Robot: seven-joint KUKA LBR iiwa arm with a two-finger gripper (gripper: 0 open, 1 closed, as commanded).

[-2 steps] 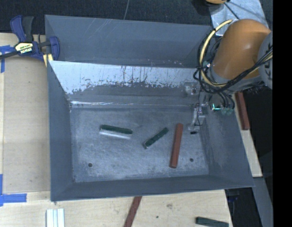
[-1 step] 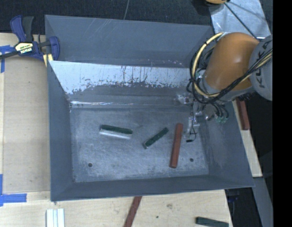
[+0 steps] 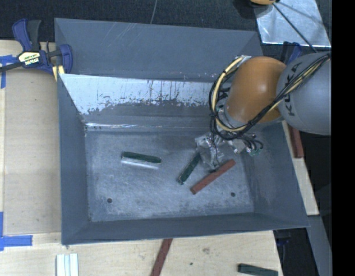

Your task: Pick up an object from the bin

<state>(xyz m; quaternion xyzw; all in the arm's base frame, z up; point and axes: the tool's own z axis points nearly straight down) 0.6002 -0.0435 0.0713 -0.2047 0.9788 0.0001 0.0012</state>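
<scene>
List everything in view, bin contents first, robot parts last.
bin: one, grey metal, middle of the view.
level green stick: one, dark green with a pale edge, left part of the bin floor.
slanted green stick: one, dark green, middle of the floor, upper end toward the gripper.
brown stick: one, reddish brown, just right of the slanted green stick, slanting the same way.
outside brown strip: one, reddish brown, below the bin's near rim.
outside green piece: one, dark green, bottom right.
gripper: one, silvery, at the upper ends of the two slanted sticks.
orange cover: one, on the wrist, looped by cables.
</scene>
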